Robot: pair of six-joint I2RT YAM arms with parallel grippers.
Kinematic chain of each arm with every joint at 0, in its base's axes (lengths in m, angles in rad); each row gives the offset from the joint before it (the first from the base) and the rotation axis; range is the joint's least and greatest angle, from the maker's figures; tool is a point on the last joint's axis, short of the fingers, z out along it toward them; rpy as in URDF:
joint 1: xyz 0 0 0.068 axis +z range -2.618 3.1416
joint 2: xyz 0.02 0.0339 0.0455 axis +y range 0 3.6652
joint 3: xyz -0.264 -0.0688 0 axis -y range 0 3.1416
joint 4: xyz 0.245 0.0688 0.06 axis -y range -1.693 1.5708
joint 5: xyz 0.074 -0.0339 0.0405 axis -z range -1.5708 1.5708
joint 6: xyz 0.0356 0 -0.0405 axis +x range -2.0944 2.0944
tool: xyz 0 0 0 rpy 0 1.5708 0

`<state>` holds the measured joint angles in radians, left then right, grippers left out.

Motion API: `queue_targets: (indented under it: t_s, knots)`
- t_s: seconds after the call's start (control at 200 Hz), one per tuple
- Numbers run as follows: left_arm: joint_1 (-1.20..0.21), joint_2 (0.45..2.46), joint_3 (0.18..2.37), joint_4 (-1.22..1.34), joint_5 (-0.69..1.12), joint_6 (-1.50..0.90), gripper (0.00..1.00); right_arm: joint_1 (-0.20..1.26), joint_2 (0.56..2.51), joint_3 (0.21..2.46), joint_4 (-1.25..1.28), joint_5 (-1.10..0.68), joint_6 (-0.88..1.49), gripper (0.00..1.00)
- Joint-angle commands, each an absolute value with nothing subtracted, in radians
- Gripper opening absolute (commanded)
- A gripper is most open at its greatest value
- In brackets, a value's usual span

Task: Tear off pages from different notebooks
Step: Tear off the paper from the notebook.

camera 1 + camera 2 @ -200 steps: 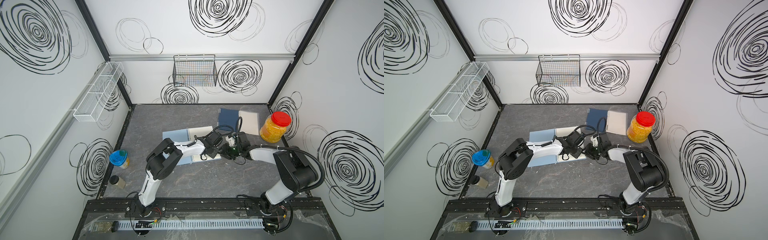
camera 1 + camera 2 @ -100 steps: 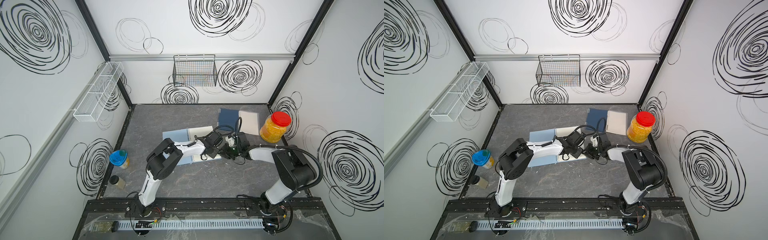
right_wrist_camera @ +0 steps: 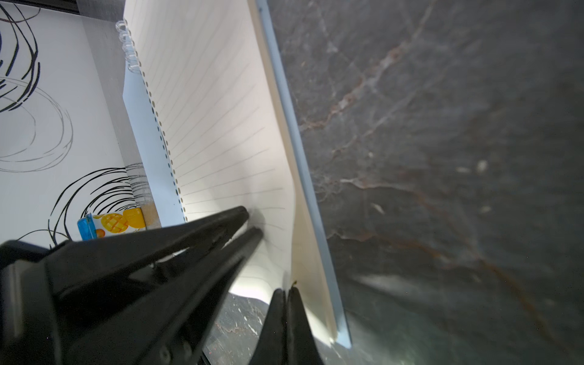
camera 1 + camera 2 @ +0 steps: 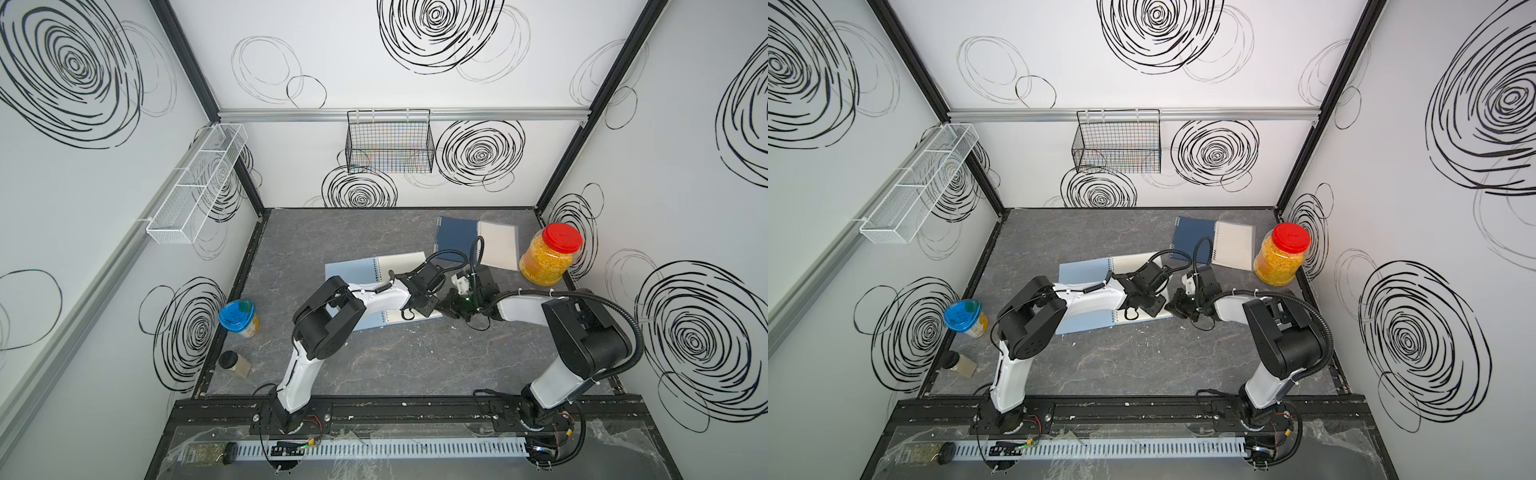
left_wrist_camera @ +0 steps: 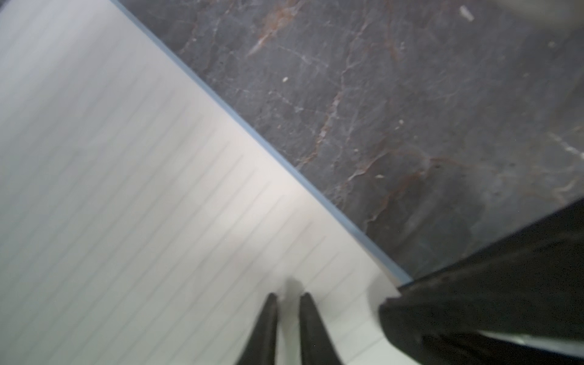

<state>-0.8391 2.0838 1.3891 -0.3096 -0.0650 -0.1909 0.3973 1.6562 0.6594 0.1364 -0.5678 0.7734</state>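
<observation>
The light blue notebook (image 4: 353,270) (image 4: 1084,274) lies open mid-table with its lined page (image 5: 142,189) (image 3: 221,126) up. My left gripper (image 5: 288,298) (image 4: 422,305) rests tips-down on that page, its jaws a narrow gap apart with nothing between them. My right gripper (image 3: 286,292) (image 4: 448,305) is shut on the page's free edge near its corner, and the sheet curls up off the stack there. The dark navy notebook (image 4: 455,239) and the frosted clear notebook (image 4: 498,245) lie closed side by side at the back right.
A red-lidded jar of yellow contents (image 4: 548,259) stands at the right wall beside the clear notebook. A blue-lidded tub (image 4: 239,318) and a small dark-capped jar (image 4: 235,363) sit at the left edge. A wire basket (image 4: 390,141) and a white mesh shelf (image 4: 195,187) hang on the walls.
My right gripper has closed on the page's edge. My left gripper's jaws have parted slightly on the page. Both arms have hardly shifted.
</observation>
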Motion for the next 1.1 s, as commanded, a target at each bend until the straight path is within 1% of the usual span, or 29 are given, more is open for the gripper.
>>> queue_targets:
  t_s: [0.0,0.03,0.12,0.21,0.355,0.535,0.655,0.761,0.951,1.096]
  knots:
    - [-0.802,2.126,1.374,-0.437,-0.004,-0.197,0.37,0.402,1.653,0.649,0.13,-0.564,0.785,0.0]
    - [-0.793,2.115,1.383,-0.432,0.002,-0.201,0.4,0.403,1.652,0.649,0.13,-0.565,0.785,0.0]
    - [-0.765,2.083,1.402,-0.408,0.039,-0.212,0.45,0.408,1.652,0.647,0.14,-0.571,0.788,0.0]
    - [-0.735,2.054,1.414,-0.387,0.073,-0.223,0.47,0.416,1.651,0.646,0.143,-0.572,0.79,0.0]
    - [-0.671,2.006,1.412,-0.361,0.079,-0.229,0.52,0.425,1.633,0.629,0.148,-0.569,0.79,0.0]
    - [-0.551,1.98,1.397,-0.337,0.054,-0.239,0.54,0.426,1.631,0.629,0.193,-0.578,0.803,0.0]
    - [-0.477,1.958,1.377,-0.304,0.056,-0.245,0.54,0.424,1.655,0.643,0.255,-0.596,0.829,0.12]
    - [-0.425,1.958,1.365,-0.284,0.059,-0.245,0.54,0.423,1.686,0.666,0.316,-0.624,0.855,0.19]
    - [-0.358,1.976,1.331,-0.248,0.084,-0.251,0.54,0.423,1.73,0.698,0.359,-0.647,0.877,0.28]
    - [-0.319,1.998,1.316,-0.232,0.087,-0.251,0.53,0.423,1.74,0.704,0.362,-0.642,0.882,0.4]
